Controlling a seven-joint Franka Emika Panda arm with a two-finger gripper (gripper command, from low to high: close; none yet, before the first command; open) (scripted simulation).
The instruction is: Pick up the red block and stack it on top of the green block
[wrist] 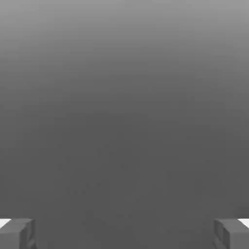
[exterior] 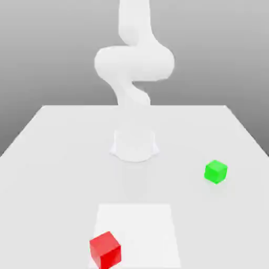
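The red block sits on the white table near its front edge, toward the exterior view's left. The green block rests on the table farther back, toward the exterior view's right, well apart from the red one. In the hand view my gripper is open: its two grey fingertips stand wide apart with nothing between them, and plain grey background lies ahead of them. Neither block is touched.
The white arm rises from its round base at the table's middle. A brighter white square patch lies flat on the table in front of the base, with the red block at its front left corner.
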